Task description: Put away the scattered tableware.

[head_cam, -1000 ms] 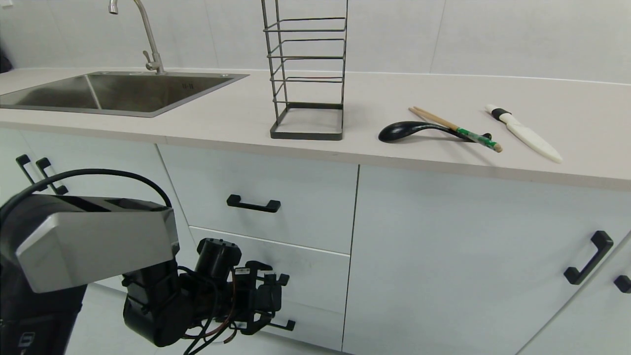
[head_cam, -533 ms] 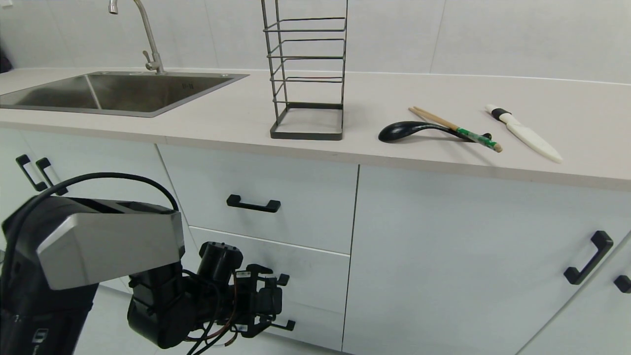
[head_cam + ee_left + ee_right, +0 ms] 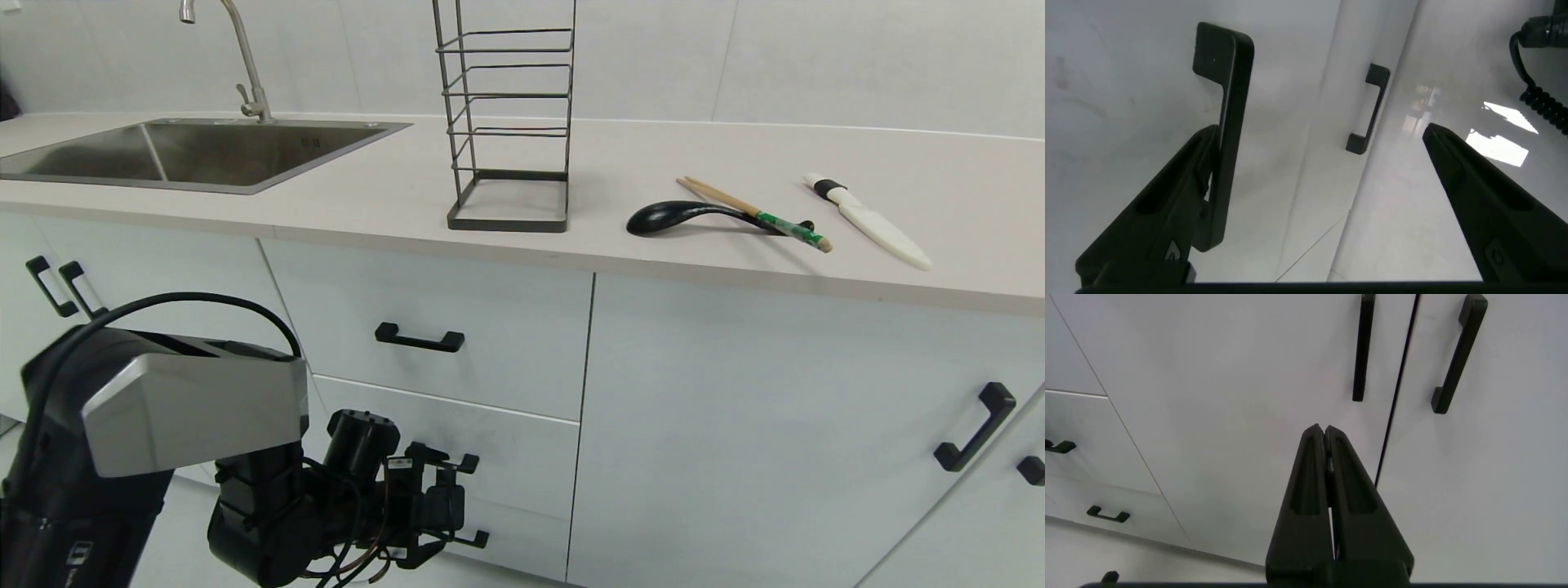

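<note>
On the counter lie a black spoon (image 3: 671, 216), a pair of chopsticks (image 3: 755, 214) resting across its handle, and a white knife (image 3: 870, 221) further right. My left gripper (image 3: 459, 500) hangs low in front of the drawers, far below the tableware. In the left wrist view the left gripper (image 3: 1323, 204) is open, with a black drawer handle (image 3: 1223, 139) close beside one finger (image 3: 1167, 220). My right gripper (image 3: 1325, 431) is shut with nothing in it and faces white cabinet doors.
A tall wire rack (image 3: 509, 122) stands mid-counter, with a sink (image 3: 196, 151) and tap (image 3: 241, 57) to its left. Below are drawers with black handles (image 3: 420, 337) and cabinet doors with handles (image 3: 976, 426). The right wrist view shows two door handles (image 3: 1460, 351).
The left arm's elbow link has drifted slightly right and down. Its gripper stays by the lower drawer front. The tableware has not moved.
</note>
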Controlling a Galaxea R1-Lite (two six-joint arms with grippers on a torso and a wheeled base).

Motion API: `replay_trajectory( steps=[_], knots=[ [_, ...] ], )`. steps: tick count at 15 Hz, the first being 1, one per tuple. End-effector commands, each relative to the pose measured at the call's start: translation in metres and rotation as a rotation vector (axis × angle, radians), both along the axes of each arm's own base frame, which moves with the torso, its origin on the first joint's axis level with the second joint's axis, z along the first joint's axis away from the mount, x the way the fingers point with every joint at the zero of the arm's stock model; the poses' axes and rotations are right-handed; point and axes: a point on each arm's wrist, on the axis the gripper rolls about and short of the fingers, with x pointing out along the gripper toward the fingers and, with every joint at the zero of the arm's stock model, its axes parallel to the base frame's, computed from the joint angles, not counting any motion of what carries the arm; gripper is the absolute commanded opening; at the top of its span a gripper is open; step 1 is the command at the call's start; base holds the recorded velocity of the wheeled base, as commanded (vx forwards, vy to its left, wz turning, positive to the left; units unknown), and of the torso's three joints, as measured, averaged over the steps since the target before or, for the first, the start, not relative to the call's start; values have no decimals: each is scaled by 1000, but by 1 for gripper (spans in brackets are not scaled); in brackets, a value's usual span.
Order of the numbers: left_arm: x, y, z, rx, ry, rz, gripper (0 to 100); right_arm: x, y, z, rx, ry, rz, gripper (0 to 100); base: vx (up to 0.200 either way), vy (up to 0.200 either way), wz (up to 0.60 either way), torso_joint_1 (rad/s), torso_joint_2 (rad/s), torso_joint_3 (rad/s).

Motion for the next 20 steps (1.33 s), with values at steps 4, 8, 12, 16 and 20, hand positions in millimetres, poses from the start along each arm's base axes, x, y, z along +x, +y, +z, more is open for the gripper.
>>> replay_trajectory(
  steps=[4, 8, 12, 16, 20],
  knots=[
    [-10, 2, -1, 13, 31, -7, 100, 0, 0, 0, 0, 0, -1, 0, 0, 0, 0, 0, 0, 0],
    [-14, 0, 1, 14, 35, -17, 100, 0, 0, 0, 0, 1, 1, 0, 0, 0, 0, 0, 0, 0],
    [-23, 3, 9, 18, 34, -14, 100, 0, 0, 0, 0, 1, 1, 0, 0, 0, 0, 0, 0, 0],
    [-53, 17, 38, 17, 20, -12, 100, 0, 0, 0, 0, 1, 1, 0, 0, 0, 0, 0, 0, 0],
    [-112, 42, 81, 3, -26, 18, 100, 0, 0, 0, 0, 1, 1, 0, 0, 0, 0, 0, 0, 0]
  ],
)
